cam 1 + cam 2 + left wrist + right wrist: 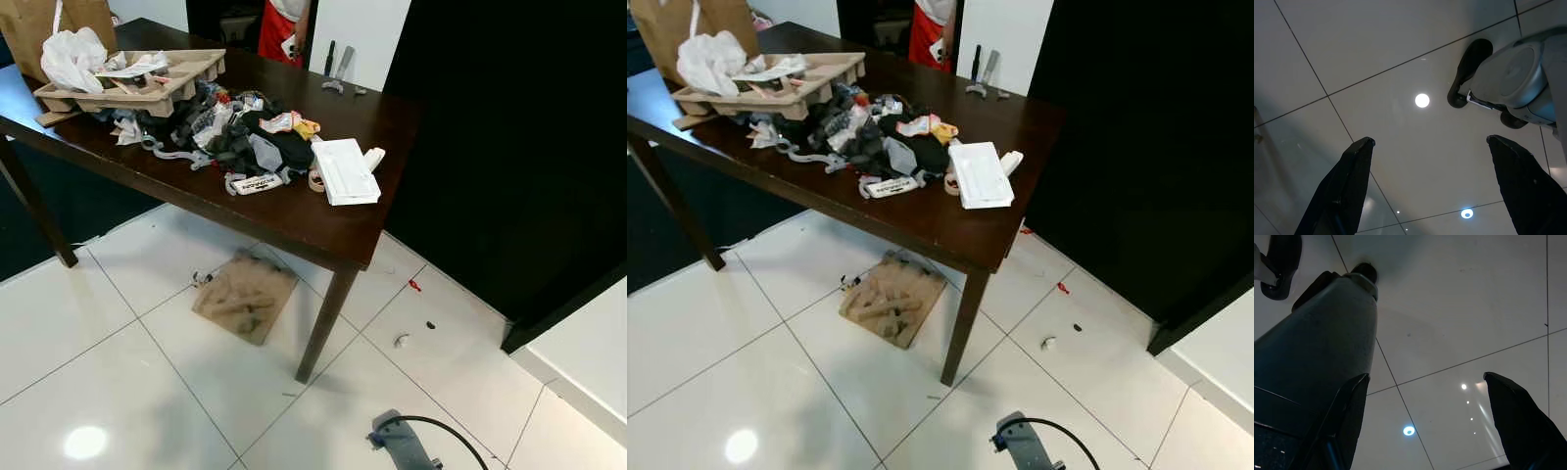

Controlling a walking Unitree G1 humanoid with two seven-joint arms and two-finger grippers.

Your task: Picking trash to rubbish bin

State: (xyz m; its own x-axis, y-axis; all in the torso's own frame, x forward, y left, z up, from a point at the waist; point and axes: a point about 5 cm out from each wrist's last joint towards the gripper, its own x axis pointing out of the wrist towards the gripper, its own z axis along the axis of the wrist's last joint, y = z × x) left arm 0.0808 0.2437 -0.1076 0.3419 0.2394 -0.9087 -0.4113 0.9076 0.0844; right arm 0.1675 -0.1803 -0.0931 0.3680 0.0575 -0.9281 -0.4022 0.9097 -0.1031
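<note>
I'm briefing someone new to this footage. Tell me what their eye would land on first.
First, the heap of mixed trash in the middle of the dark wooden table, with a beige moulded cardboard tray at its far left end and a flat white box to its right. Next, the crumpled brown cardboard sheet on the white tiled floor under the table.

Dark brown table [294, 211], white glossy floor tiles [118, 392], tan cardboard [245, 297].

A jumbled heap of trash [245, 137], mostly crumpled wrappers and dark scraps, lies on a dark wooden table [294, 220], while a flattened brown cardboard piece [245, 297] lies on the white tiled floor [118, 392] beneath.
</note>
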